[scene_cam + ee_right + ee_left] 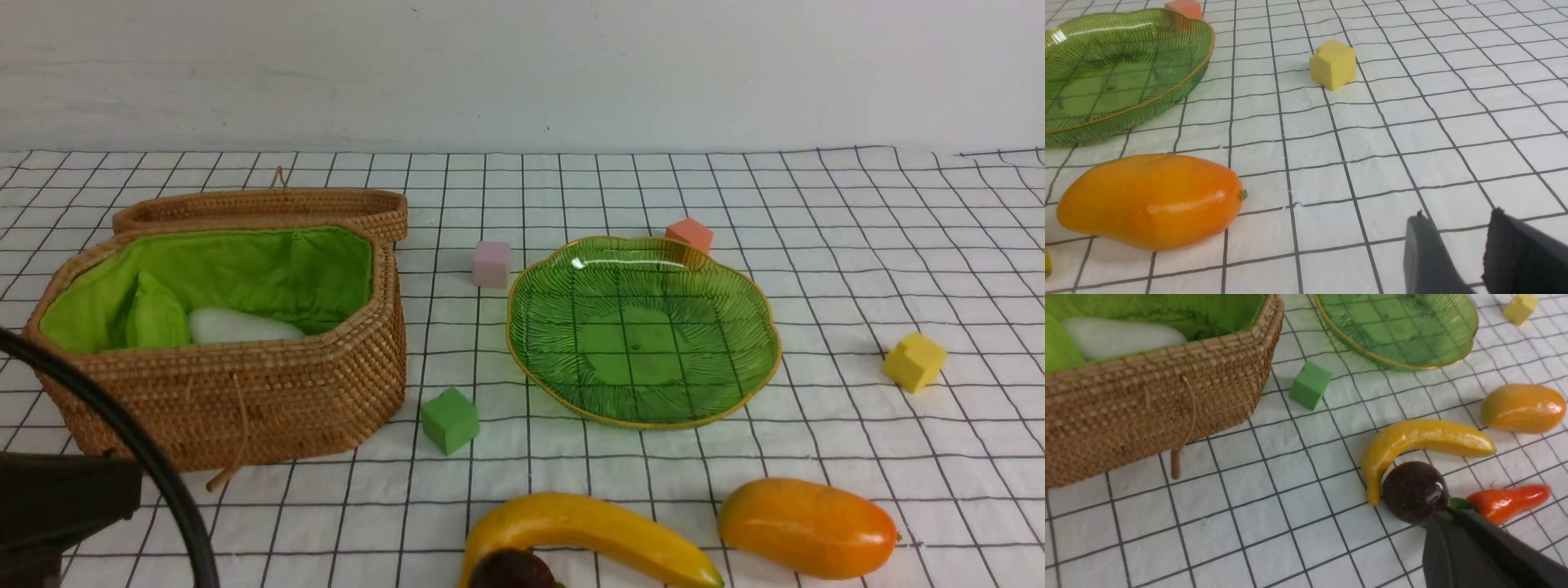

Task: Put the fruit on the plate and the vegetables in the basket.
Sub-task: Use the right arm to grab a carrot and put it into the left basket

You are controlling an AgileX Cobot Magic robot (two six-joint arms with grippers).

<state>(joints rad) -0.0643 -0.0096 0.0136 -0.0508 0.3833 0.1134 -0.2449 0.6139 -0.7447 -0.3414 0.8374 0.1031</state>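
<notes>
Claw (1447, 522) shut; white black-gridded cloth (326, 523), pale wall (522, 73) behind.

Light: bright, diffuse | glare: dish (645, 343), mango (1153, 202) (small highlights) | grippers: soft

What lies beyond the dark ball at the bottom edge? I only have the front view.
Observer: The left wrist view shows a red pepper near the dark maroon fruit.

Operator: Is the left tool holding anything?

Observer: No. In that same view the left tool is shut with nothing in its grip.

Operator: And the right one?

Observer: The right wrist view shows the right tool with its jaws apart, nothing between them.
</notes>
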